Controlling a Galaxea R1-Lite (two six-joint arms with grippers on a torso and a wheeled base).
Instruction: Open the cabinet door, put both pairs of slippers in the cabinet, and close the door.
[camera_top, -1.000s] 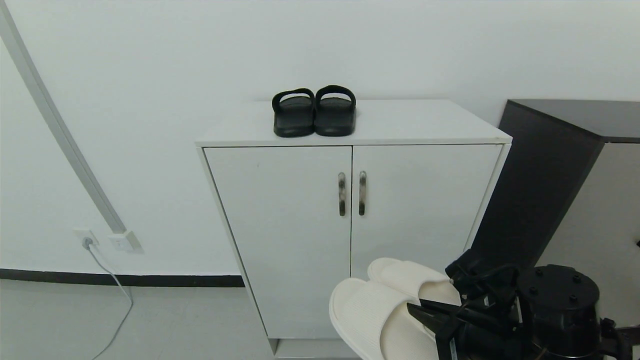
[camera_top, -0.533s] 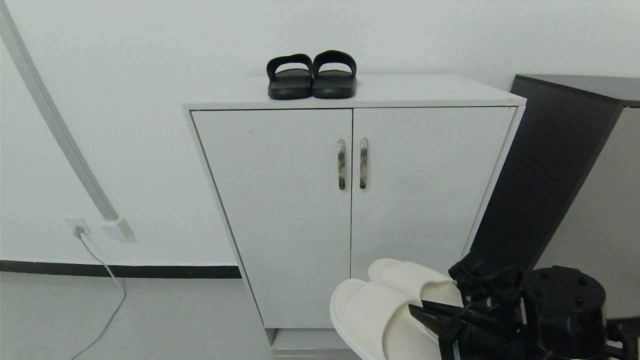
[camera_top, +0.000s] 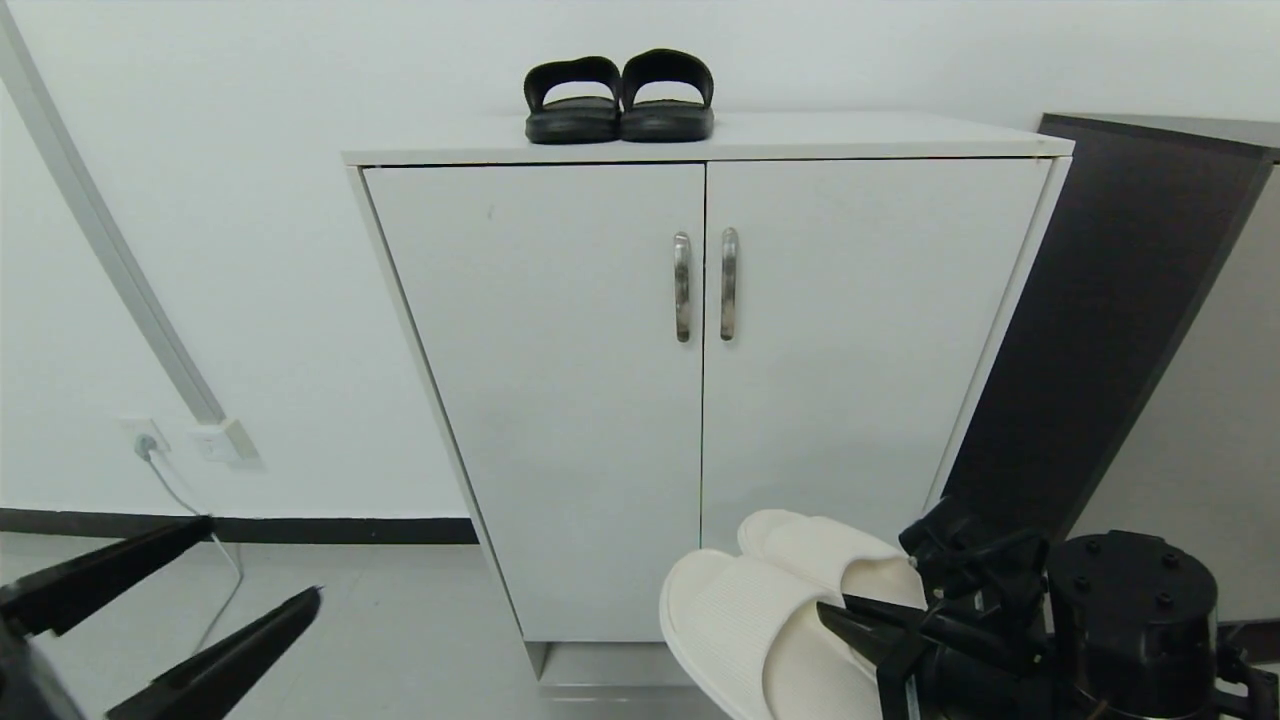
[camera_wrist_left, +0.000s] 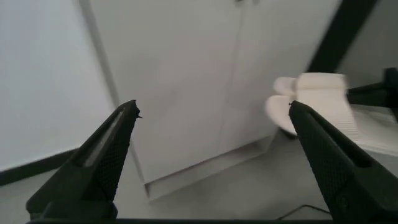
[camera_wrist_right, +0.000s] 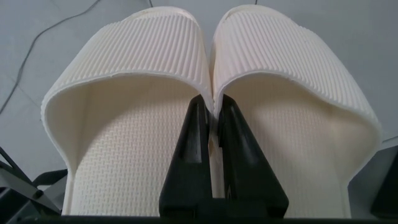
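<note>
The cabinet (camera_top: 560, 400) stands square in front of you with both doors shut, and the black slippers (camera_top: 660, 122) sit on its top near the front edge. Low on your right, the right gripper (camera_top: 840, 620) is pinched onto the white slippers (camera_top: 770, 620), clamping their two inner edges together (toes pointing at the cabinet's foot). So that arm is busy. The left gripper (camera_top: 260, 556) hangs low on the left, spread wide and empty. The two handles (camera_top: 682, 287) run vertically at the centre seam, up and to the right of it, so it must reach up and across. Since a second ago the camera has dropped, and the left gripper has come into view – the right one keeps its hold
</note>
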